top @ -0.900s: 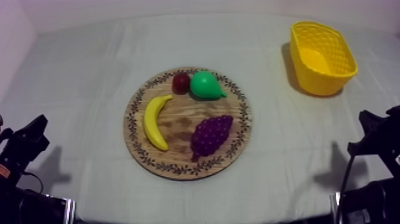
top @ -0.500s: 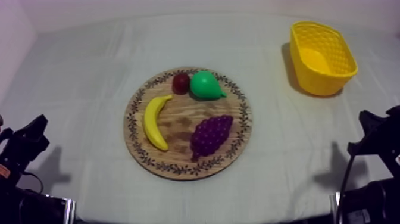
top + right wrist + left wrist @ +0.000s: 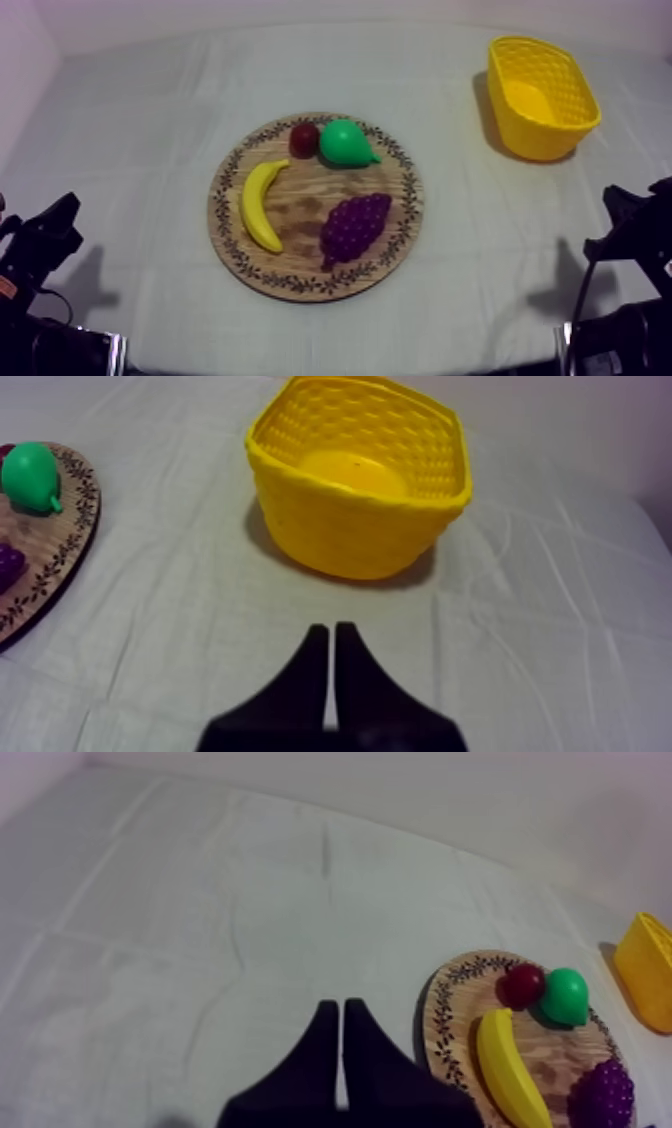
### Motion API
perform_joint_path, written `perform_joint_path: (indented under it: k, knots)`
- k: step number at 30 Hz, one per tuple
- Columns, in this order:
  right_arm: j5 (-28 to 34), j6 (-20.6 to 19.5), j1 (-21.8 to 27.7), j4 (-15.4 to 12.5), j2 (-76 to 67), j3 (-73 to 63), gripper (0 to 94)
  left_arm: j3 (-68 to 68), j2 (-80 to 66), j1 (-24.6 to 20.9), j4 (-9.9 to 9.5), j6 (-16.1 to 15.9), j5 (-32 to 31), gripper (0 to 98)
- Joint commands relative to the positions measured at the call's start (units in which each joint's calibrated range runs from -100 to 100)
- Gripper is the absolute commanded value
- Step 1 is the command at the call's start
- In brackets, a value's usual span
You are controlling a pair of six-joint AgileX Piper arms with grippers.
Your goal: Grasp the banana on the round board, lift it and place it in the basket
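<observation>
On the wooden board (image 3: 305, 208), left half: banana (image 3: 260, 206) untouched, both arms parked low.
Banana's long axis runs near-to-far, slightly tilted; yellow basket (image 3: 560, 110) sits well apart at the worktop's far right. Left gripper (image 3: 336, 1007), closed to a wedge on nothing, looks the nearer one, banana ahead to its right. Right gripper (image 3: 331, 629), likewise together and empty, faces the basket; its view shows the basket's empty inside, the left wrist view shows the banana.
</observation>
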Motion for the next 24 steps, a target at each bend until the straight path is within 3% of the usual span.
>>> perform_joint_path:
  k: [1,4,15,24]
  knots:
    - [0.03,0.0,0.01,0.02,-0.04,0.04,0.3,-0.03,0.0,0.01,-0.01,0.01,-0.02,0.1]
    - [0.03,-0.11,-0.03,0.02,-0.04,0.04,0.3,-0.03,0.0,0.01,-0.01,0.01,-0.02,0.1]
    - [-0.5,-7.31,-5.16,-0.46,-0.11,0.04,0.4,-0.03,0.0,0.01,-0.01,0.01,-0.02,0.1]
    - [-0.34,-2.3,-8.93,-0.47,-0.12,0.04,0.5,-0.03,0.0,0.01,-0.01,-0.01,-0.02,0.1]
